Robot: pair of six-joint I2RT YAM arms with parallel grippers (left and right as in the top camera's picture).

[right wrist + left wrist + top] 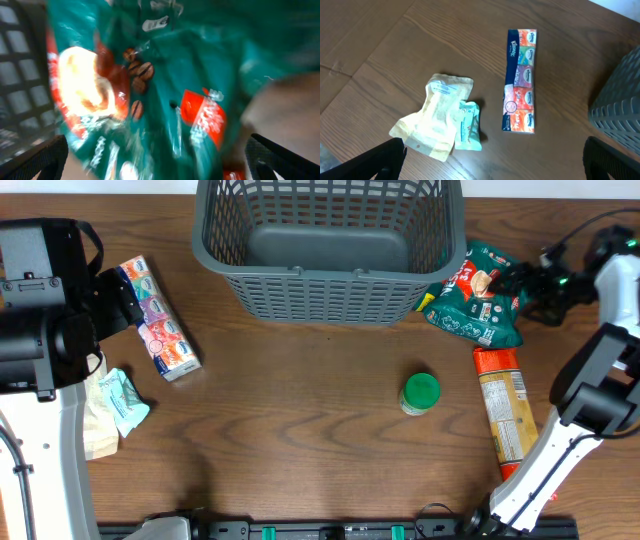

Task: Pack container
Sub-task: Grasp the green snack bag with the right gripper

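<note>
Right pincer (160,162) spread wide over green snack bag (478,298) beside grey basket (330,295); left pincer (497,160) released near tissue pack (521,82) on wood surface (300,430); green-lidded jar (420,393) apart.

place: robot lab bench | cues: left arm (40,340), right arm (590,400), wood-grain table (300,440), staged snack bag (478,300)

Right wrist: bag (165,90) blurred, print unreadable | overhead: basket (330,298) far rim cut by top edge | tube (505,410) lower end behind right arm (560,445)
</note>
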